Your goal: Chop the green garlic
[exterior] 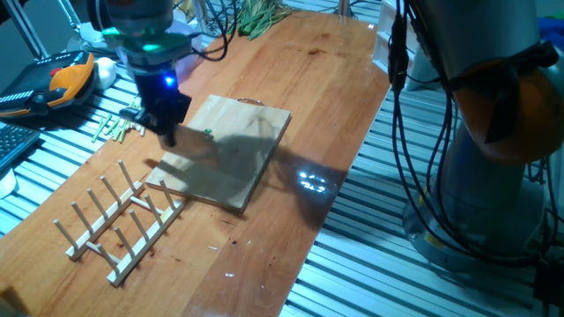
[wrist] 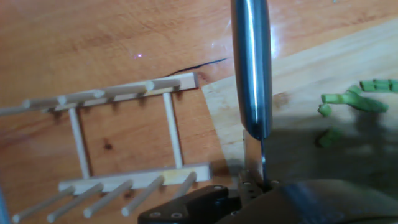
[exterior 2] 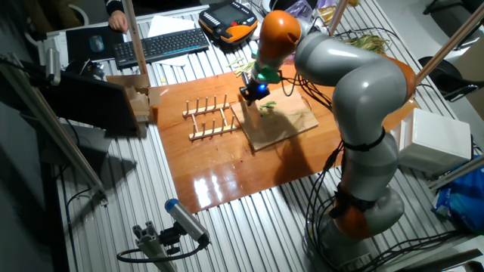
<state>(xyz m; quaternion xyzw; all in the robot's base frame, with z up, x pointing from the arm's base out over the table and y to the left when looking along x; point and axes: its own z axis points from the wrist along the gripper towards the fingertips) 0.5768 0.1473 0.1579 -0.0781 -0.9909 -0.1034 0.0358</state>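
The green garlic (wrist: 352,101) lies as a few small bright-green bits on the pale wooden cutting board (wrist: 311,68), at the right of the hand view. It shows as a tiny green speck in one fixed view (exterior: 208,133) and in the other (exterior 2: 266,106). My gripper (wrist: 255,184) is shut on a knife (wrist: 252,68), whose steel blade points away over the board's left edge, to the left of the bits and apart from them. The gripper (exterior: 167,119) hovers over the board's left end (exterior: 233,150). It also shows in the other fixed view (exterior 2: 253,92).
A wooden peg rack (exterior: 119,220) stands just left of the board; it also shows in the hand view (wrist: 124,143). Pale yellowish stalk sticks (exterior: 115,130) lie behind the gripper. Long leafy greens (exterior: 260,16) lie at the table's far end. An orange pendant (exterior: 66,79) sits off the table.
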